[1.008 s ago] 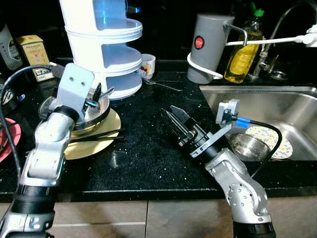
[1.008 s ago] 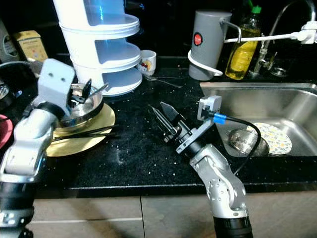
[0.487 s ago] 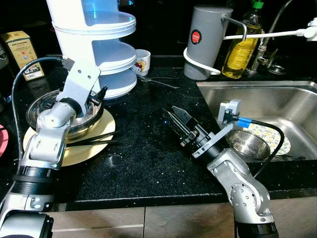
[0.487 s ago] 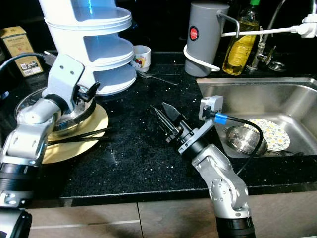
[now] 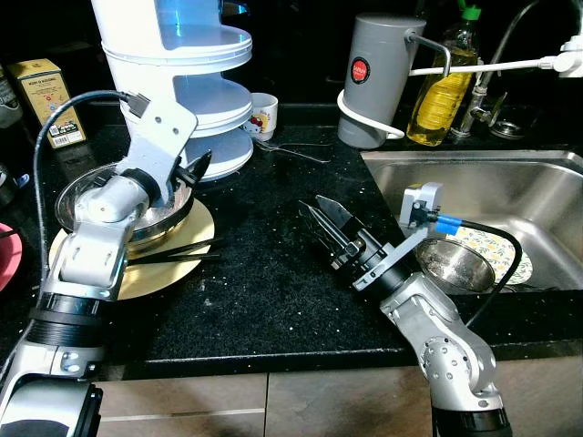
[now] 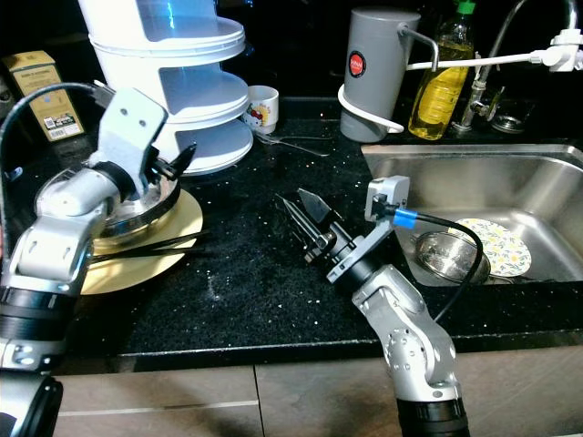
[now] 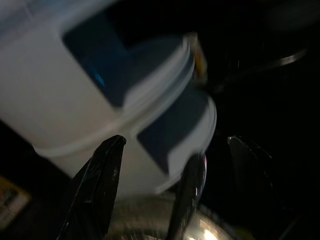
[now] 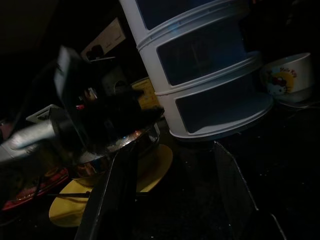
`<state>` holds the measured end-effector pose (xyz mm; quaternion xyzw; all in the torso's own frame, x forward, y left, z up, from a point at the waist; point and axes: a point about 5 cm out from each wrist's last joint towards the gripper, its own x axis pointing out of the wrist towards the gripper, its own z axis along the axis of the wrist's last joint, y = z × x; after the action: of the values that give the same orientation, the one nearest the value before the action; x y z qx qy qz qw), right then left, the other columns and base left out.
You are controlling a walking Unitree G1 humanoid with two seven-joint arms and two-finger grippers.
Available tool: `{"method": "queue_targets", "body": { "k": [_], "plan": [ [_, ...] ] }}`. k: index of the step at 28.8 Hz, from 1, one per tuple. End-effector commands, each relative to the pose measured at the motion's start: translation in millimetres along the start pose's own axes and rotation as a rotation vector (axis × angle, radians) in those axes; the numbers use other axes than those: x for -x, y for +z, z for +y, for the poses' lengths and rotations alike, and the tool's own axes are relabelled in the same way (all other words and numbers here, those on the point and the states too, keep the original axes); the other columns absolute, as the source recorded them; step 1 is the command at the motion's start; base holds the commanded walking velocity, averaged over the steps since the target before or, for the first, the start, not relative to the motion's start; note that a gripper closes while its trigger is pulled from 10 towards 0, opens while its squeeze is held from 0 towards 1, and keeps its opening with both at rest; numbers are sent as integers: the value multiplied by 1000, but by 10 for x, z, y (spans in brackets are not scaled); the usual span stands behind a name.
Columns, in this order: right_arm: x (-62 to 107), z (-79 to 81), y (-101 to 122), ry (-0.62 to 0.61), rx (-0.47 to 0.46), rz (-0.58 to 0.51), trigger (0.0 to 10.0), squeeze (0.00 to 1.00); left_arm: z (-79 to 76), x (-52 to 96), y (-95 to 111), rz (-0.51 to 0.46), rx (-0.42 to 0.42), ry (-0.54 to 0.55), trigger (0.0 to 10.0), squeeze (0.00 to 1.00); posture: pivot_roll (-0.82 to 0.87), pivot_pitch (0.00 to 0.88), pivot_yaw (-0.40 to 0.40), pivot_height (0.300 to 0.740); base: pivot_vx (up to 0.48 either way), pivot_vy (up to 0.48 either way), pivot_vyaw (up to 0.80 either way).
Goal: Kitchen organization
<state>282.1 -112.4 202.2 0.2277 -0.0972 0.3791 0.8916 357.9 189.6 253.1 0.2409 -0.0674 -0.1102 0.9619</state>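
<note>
A steel bowl (image 5: pixel 77 187) sits on a yellow plate (image 5: pixel 173 269), and two black chopsticks (image 5: pixel 178 253) lie across the plate. My left gripper (image 5: pixel 194 170) is at the bowl's right rim, close to the white tiered container (image 5: pixel 182 82). In the left wrist view its fingers (image 7: pixel 97 190) stand apart with the shiny rim between them. My right gripper (image 5: pixel 321 211) hovers low over the black counter's middle, open and holding nothing, pointing toward the container.
A small printed cup (image 5: pixel 265 111) and a utensil (image 5: pixel 301 150) lie to the right of the container. A grey jug (image 5: pixel 378 77) and a dish soap bottle (image 5: pixel 440 82) stand by the sink (image 5: pixel 510 177), which holds a steel bowl (image 5: pixel 455 264) and a patterned plate (image 5: pixel 499 255). A pink plate (image 5: pixel 7 264) is far left.
The view has shifted. My left gripper stays at the bowl but has swung a little right, toward the white container. The right gripper keeps its pose.
</note>
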Motion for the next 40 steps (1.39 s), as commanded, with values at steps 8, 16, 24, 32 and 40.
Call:
{"method": "queue_targets", "body": {
  "k": [8,16,24,32,40],
  "plan": [
    [76,7,38,-22,20,8,10000,0,21,-94,-164,43,7,-24,10000,0,-127,0,-26,740,0,0,0],
    [119,-7,73,-38,31,12,10000,0,-33,-160,-205,92,89,-78,10000,0,-142,0,-27,740,0,0,0],
    [113,-9,74,-38,30,15,10000,0,3,-137,114,-66,157,-39,10000,0,-135,0,-34,740,0,0,0],
    [83,7,44,-33,17,14,10000,0,159,42,503,-205,225,-46,10000,0,-107,0,-31,740,0,0,0],
    [90,1,29,-36,13,18,10000,0,197,292,293,36,87,-74,10000,0,-89,0,-33,740,0,0,0]
  ]
}}
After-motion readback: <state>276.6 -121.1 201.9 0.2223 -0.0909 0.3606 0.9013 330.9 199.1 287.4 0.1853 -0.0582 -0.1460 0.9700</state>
